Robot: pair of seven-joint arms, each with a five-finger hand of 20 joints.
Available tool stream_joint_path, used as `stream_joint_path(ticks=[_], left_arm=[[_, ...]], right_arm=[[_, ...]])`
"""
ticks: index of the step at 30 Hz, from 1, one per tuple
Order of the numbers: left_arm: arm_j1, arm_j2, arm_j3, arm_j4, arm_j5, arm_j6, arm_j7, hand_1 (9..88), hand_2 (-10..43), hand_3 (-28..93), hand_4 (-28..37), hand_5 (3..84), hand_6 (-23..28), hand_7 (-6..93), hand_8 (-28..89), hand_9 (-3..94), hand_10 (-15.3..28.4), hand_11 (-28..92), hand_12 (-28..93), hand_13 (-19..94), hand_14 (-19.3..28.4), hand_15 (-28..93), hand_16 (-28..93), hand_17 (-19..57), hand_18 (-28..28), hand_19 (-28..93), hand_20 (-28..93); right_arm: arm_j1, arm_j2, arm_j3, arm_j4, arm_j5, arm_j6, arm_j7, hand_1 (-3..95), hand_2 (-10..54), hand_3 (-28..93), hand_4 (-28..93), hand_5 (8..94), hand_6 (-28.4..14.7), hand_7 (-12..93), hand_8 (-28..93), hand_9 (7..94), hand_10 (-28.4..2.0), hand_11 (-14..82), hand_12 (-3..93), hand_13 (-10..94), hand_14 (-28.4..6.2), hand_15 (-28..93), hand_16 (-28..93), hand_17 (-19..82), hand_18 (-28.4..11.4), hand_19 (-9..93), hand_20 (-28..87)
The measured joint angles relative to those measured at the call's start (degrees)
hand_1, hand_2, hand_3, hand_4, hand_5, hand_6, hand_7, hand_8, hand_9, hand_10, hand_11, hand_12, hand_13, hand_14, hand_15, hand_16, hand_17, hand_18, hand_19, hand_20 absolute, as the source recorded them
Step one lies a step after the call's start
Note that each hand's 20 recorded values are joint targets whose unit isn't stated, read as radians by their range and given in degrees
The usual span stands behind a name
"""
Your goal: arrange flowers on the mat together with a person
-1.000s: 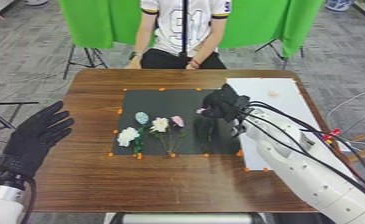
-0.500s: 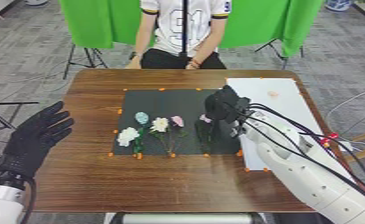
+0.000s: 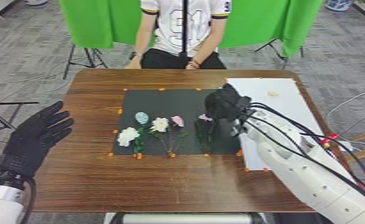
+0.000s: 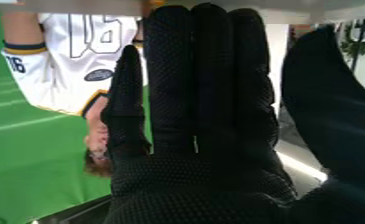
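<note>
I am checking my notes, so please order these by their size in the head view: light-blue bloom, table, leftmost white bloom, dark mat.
Largest to smallest:
Table
Dark mat
Leftmost white bloom
Light-blue bloom

1. The white jersey (image 3: 170, 31) bears a large dark-outlined number 91 on its front; the right wrist view shows it upside down.
2. Its sleeve (image 4: 20, 69) carries a smaller 91, also inverted.
3. Its dark oval mark (image 4: 98, 75) has print too small to read.
</note>
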Motion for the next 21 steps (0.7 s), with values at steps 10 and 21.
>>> stream_joint_path(ticks=[10, 21], left_arm=[[0.01, -0.13, -0.15, -0.06, 0.05, -0.06, 0.07, 25.2, -1.1, 70, -25.4, 33.6, 4.8, 15.7, -8, 28.9, 12.6, 18, 20, 23, 15.2, 26, 4, -8.1, 22.9, 46, 12], [0.06, -1.07, -1.02, -0.04, 0.04, -0.14, 0.06, 25.3, -1.2, 70, -25.2, 33.6, 4.7, 15.6, -8, 29.0, 12.6, 18, 20, 23, 15.2, 26, 4, -8.1, 23.0, 46, 12]], right_arm=[[-8.36, -1.13, 14.68, -10.99, 16.41, -1.11, 1.94, 20.6, 4.0, 82, -25, 48.5, -0.5, 23, -13, 53.0, -12.2, 21.6, 23.3, 45, -10.4, 44, 24, 15, -19.2, 53, 39], [-26.73, -9.44, 44.31, -23.94, 47.22, -30.71, 1.89, 17.2, 1.2, 81, -23, 42.4, -2.9, 15, -8, 44.9, -14.2, 14.5, 24.8, 38, -12.9, 30, 27, 13, -20.7, 48, 34]])
